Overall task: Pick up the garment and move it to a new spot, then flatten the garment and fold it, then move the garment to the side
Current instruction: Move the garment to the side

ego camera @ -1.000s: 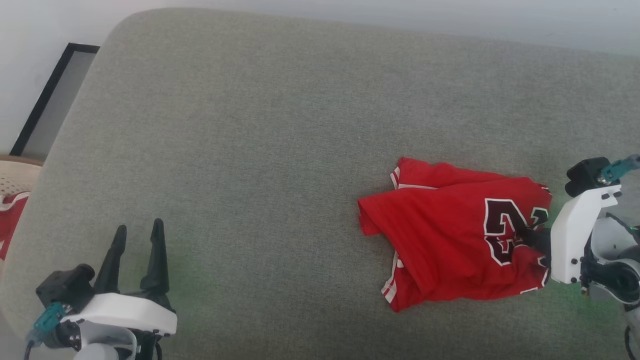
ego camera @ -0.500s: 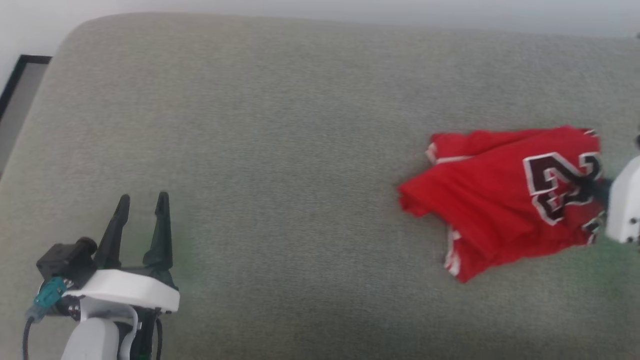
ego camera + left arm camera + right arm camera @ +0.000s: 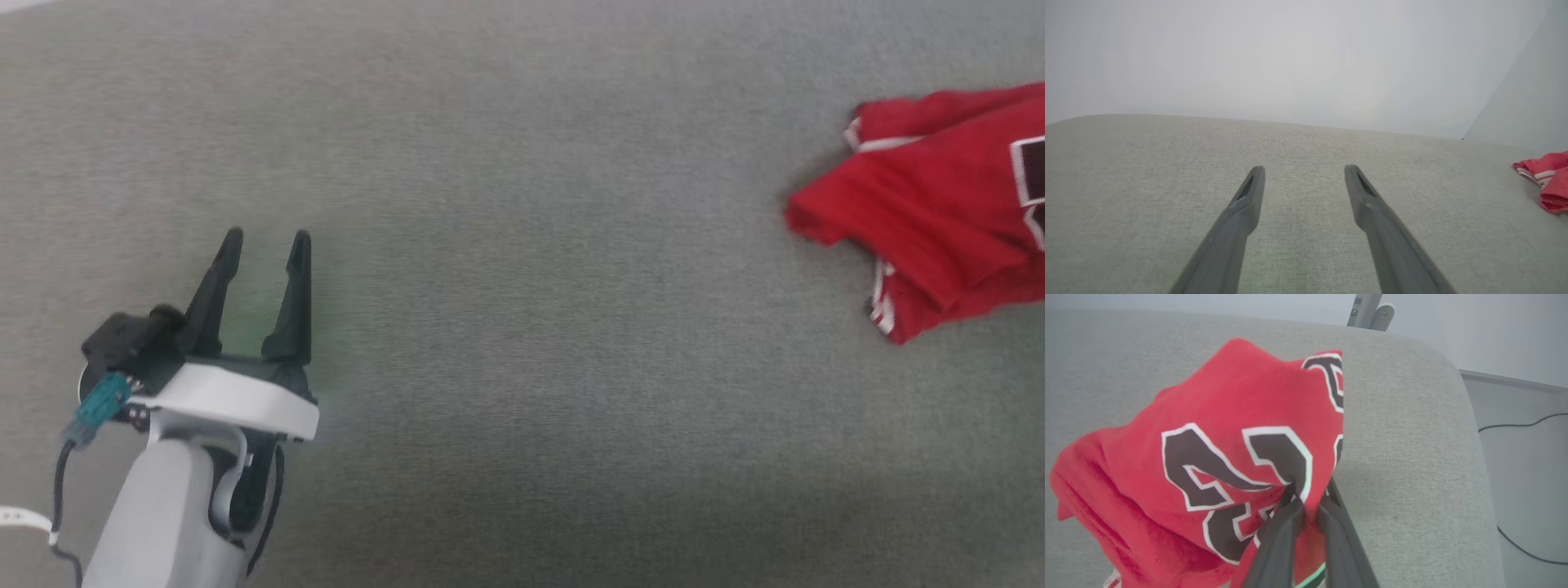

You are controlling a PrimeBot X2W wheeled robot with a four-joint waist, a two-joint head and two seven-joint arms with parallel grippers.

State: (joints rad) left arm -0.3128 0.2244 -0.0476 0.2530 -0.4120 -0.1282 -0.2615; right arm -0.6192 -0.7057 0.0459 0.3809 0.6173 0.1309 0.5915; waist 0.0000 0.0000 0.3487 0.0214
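Over on the right side of the head view, the garment [image 3: 939,212] lies bunched on the grey fabric cushion [image 3: 531,286], its far end cut off by the frame edge. Red cloth, a striped white-and-red trim showing along one fold, and a sliver of the dark white-outlined number.

The right wrist view gives the close look. The right gripper [image 3: 1310,500] is pinched tight on the garment [image 3: 1237,428], its two dark fingers clamped on the cloth right at the number. The fabric bulges up from the cushion ahead of the fingers, and the rest droops down and to the left. Past the cushion's rounded edge, a thin dark cable [image 3: 1515,425] runs across the pale floor [image 3: 1527,465].

The left gripper [image 3: 267,237] sits at the lower left, well apart from the garment, with its fingers spread wide and nothing between them. In its own wrist view, the gripper [image 3: 1304,169] points across bare cushion, with a corner of the garment [image 3: 1549,179] at the far right.
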